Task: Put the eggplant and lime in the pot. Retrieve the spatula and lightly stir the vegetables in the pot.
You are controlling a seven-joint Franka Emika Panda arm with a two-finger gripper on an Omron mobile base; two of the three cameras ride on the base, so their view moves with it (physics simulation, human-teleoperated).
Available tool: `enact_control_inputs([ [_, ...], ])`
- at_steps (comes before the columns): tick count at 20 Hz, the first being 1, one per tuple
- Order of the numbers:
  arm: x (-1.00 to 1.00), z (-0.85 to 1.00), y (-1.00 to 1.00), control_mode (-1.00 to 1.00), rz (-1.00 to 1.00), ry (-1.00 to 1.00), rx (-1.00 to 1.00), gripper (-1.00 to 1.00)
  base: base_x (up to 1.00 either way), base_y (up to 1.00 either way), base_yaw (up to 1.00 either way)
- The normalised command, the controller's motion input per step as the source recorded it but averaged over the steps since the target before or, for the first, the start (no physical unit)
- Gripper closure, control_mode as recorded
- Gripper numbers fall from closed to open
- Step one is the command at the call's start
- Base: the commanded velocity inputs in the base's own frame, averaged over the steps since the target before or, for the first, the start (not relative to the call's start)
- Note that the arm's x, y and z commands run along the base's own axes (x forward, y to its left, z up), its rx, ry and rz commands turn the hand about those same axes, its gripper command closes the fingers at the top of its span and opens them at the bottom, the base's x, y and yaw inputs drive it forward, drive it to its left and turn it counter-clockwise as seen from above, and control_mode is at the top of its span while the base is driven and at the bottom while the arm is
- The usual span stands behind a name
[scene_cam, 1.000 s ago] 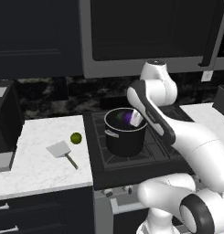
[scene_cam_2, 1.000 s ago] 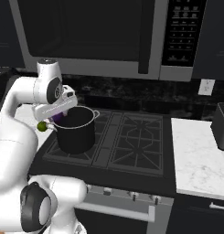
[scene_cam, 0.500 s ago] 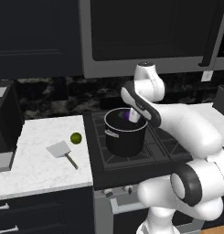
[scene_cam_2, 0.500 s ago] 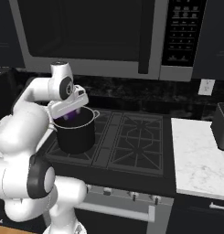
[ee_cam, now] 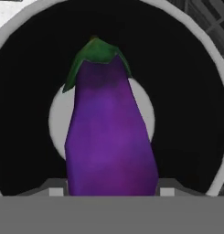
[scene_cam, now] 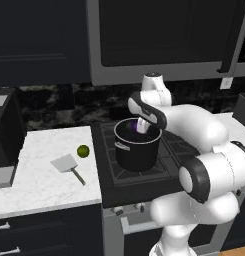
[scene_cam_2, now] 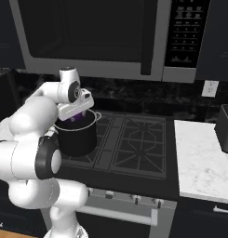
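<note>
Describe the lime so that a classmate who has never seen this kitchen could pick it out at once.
Find the white counter left of the black stove. Near its stove-side edge lies the lime, just beyond the spatula. It is the one small round yellow-green thing there; the spatula beside it is flat and grey.

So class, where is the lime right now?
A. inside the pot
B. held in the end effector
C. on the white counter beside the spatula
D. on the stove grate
C: the lime sits on the counter by the spatula.
</note>
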Motion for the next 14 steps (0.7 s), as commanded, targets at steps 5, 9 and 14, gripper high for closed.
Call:
enact_control_inputs([
  [5,0.10,-0.32,0.00,-1.00,0.00,0.00,0.00,1.00,0.00,0.00,0.00],
  [9,0.05,-0.31,0.00,-1.00,0.00,0.00,0.00,1.00,0.00,0.00,0.00],
  [14,0.17,-0.29,0.03,-1.00,0.00,0.00,0.00,1.00,0.00,0.00,0.00],
])
